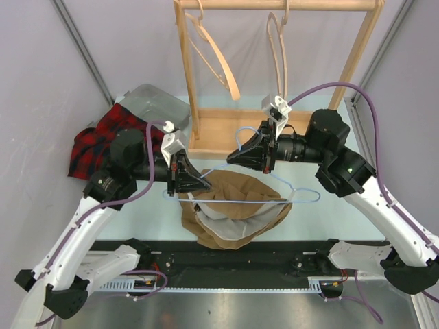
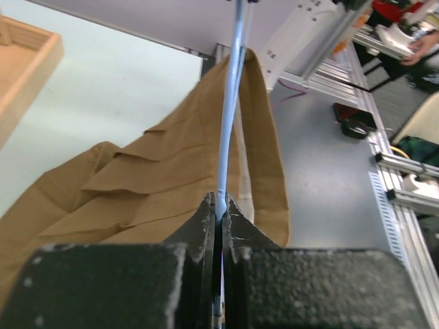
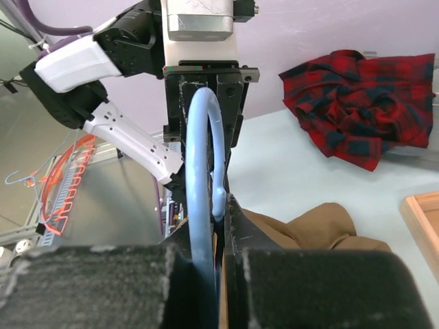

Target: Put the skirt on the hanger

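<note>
So you're not there yet, I'd say: the brown skirt is still below the light blue wire hanger, held up between the two arms over the middle of the table. In the left wrist view the fabric lies below and behind the wire, not looped over it. From above, the long bar runs across the open waist and the white lining shows just below it. What's left is more than tidying. The cloth lies under most of the bar and sags in a heap, and I can't tell if its lower edge rests on the table or hangs free. So you probably want it on the hanger before calling it done. As for grips, your left gripper is clamped tight on the wire at the hanger's left shoulder, and the skirt lies below the fingertips, not pinched between the jaws as far as I can see. Your right gripper is closed on the hanger's hook, well clear of the fabric, which sits below and beyond it.
</note>
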Robot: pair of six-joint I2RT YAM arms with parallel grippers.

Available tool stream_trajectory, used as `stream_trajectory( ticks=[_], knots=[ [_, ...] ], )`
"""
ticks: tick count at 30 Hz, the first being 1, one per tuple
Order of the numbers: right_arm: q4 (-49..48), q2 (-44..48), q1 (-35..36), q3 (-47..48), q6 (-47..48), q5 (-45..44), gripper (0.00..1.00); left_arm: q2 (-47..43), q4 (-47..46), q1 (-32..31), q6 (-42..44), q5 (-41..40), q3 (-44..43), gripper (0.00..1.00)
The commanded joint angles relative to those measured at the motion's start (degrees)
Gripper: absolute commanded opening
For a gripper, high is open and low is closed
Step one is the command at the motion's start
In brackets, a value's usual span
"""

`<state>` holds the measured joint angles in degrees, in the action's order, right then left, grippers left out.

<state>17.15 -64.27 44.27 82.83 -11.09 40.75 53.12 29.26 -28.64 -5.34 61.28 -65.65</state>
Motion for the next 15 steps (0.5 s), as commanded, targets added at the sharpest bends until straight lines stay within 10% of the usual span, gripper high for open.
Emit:
stream_trajectory(
  ticks=[1, 6, 15],
  knots=[
    [-5.90, 1.95, 0.90, 0.50, -2.00, -0.84, 0.08, -1.53, -1.91, 0.25, -1.59, -15.70, -0.71, 0.00],
    [-4.93, 5.72, 0.73, -3.97, 0.62, -12.00, 0.72, -3.81, -1.29, 0.25, -4.40, -26.20, -4.31, 0.00],
    [-5.37, 15.91, 0.47, -9.87, 3.62, -39.92, 0.86, -4.87, 0.01, 0.17, -6.43, -31.82, -10.63, 0.00]
  ],
)
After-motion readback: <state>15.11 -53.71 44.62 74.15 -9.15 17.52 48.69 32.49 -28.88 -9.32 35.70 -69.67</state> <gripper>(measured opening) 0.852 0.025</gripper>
